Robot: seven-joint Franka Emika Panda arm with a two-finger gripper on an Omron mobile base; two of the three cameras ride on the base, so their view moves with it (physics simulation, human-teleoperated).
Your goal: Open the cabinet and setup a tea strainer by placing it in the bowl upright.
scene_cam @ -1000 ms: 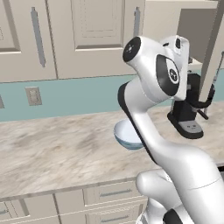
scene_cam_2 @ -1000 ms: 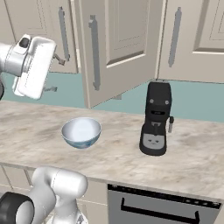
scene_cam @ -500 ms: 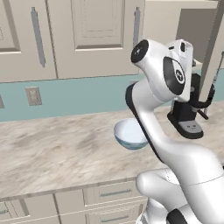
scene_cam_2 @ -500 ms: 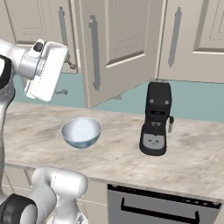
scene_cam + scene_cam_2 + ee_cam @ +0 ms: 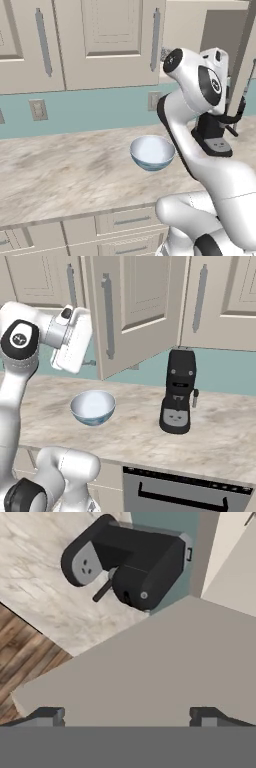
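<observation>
Holding its claw [image 5: 125, 714] wide with nothing in it, the arm is reaching up by the swung-out cabinet [image 5: 132, 311] door, likely hunting the strainer, while the bowl [image 5: 93, 407] is waiting on the worktop [image 5: 220, 431] left of the coffee machine [image 5: 178, 391].

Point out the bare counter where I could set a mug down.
Widest bare stretch: counter left of the bowl, out to the wall outlet. A narrower free gap lies between bowl and coffee machine. Tightest beside the machine, under the open cabinet door.
</observation>
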